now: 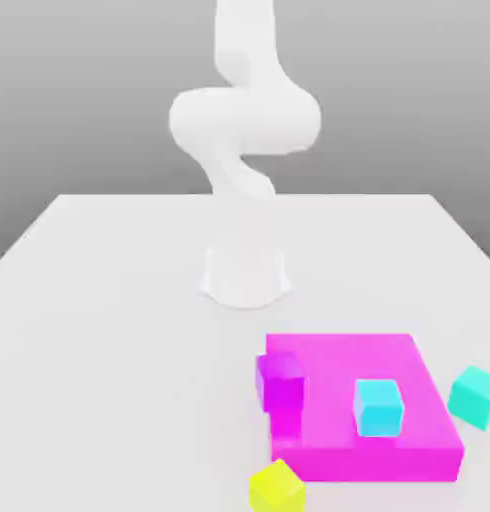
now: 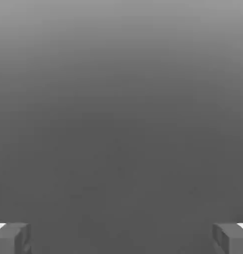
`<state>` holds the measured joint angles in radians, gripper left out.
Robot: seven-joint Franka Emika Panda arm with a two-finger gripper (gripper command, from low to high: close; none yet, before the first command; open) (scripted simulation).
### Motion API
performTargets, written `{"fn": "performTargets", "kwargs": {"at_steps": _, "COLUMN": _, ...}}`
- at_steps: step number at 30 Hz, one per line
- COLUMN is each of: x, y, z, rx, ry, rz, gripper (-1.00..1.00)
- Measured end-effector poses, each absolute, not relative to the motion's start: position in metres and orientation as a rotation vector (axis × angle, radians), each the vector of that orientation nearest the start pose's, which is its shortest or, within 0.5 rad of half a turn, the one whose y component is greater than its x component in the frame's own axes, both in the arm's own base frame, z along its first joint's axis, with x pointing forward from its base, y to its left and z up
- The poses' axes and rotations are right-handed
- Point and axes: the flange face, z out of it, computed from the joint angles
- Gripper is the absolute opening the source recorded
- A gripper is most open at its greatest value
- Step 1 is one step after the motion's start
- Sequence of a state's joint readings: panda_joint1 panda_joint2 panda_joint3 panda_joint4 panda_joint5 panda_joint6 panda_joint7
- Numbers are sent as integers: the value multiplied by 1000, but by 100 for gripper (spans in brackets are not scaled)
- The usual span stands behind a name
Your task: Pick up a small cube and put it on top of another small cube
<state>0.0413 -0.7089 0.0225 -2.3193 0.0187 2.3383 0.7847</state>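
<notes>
Small cubes unstacked, with pick-up and placement both left to do. White counter point(image 1: 109, 350), bearing the arm point(image 1: 244, 120), bent above its base. Magenta slab point(image 1: 339, 462) nearer, with cyan cube point(image 1: 378, 410) on top and violet cube point(image 1: 280, 384) by one edge; turquoise cube point(image 1: 475, 398) and yellow cube point(image 1: 277, 488) beside. Jaws point(image 2: 121, 238) spread wide, nothing gripped.

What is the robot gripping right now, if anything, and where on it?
Nothing is held: the gripper stands open, with bare space between its two fingers.
</notes>
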Motion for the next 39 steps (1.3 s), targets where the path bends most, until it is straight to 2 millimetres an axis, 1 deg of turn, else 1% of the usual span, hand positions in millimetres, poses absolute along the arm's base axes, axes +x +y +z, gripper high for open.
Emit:
{"fn": "performTargets", "kwargs": {"at_steps": 3, "x": 413, "y": 67, "z": 620, "rx": -2606, "ry": 863, "rz": -811, "gripper": 0}}
{"fn": "performTargets", "kwargs": {"at_steps": 6, "x": 434, "y": 108, "z": 567, "rx": -2692, "ry": 765, "rz": -697, "gripper": 0}}
{"fn": "performTargets", "kwargs": {"at_steps": 9, "x": 445, "y": 150, "z": 511, "rx": -2774, "ry": 661, "rz": -584, "gripper": 0}}
{"fn": "performTargets", "kwargs": {"at_steps": 12, "x": 445, "y": 193, "z": 453, "rx": -2851, "ry": 552, "rz": -474, "gripper": 0}}
{"fn": "performTargets", "kwargs": {"at_steps": 14, "x": 439, "y": 219, "z": 414, "rx": -2901, "ry": 475, "rz": -400, "gripper": 0}}
{"fn": "performTargets", "kwargs": {"at_steps": 16, "x": 429, "y": 244, "z": 375, "rx": -2949, "ry": 398, "rz": -328, "gripper": 0}}
{"fn": "performTargets", "kwargs": {"at_steps": 18, "x": 410, "y": 274, "z": 336, "rx": -2996, "ry": 293, "rz": -254, "gripper": 0}}
{"fn": "performTargets", "kwargs": {"at_steps": 20, "x": 388, "y": 298, "z": 297, "rx": -3039, "ry": 194, "rz": -182, "gripper": 0}}
{"fn": "performTargets", "kwargs": {"at_steps": 24, "x": 347, "y": 321, "z": 222, "rx": -3119, "ry": 54, "rz": -44, "gripper": 0}}
{"fn": "performTargets", "kwargs": {"at_steps": 26, "x": 337, "y": 326, "z": 192, "rx": -3136, "ry": 17, "rz": -11, "gripper": 0}}
{"fn": "performTargets", "kwargs": {"at_steps": 29, "x": 333, "y": 328, "z": 153, "rx": -3140, "ry": 6, "rz": -1, "gripper": 0}}
{"fn": "performTargets", "kwargs": {"at_steps": 30, "x": 333, "y": 328, "z": 141, "rx": -3141, "ry": 5, "rz": 0, "gripper": -100}}
{"fn": "performTargets", "kwargs": {"at_steps": 35, "x": 332, "y": 328, "z": 142, "rx": -3140, "ry": 4, "rz": -1, "gripper": -100}}
{"fn": "performTargets", "kwargs": {"at_steps": 36, "x": 332, "y": 328, "z": 136, "rx": -3141, "ry": 3, "rz": -1, "gripper": -100}}
{"fn": "performTargets", "kwargs": {"at_steps": 37, "x": 332, "y": 328, "z": 139, "rx": -3141, "ry": 3, "rz": -1, "gripper": -100}}
{"fn": "performTargets", "kwargs": {"at_steps": 39, "x": 333, "y": 328, "z": 157, "rx": -3141, "ry": 4, "rz": -1, "gripper": -100}}
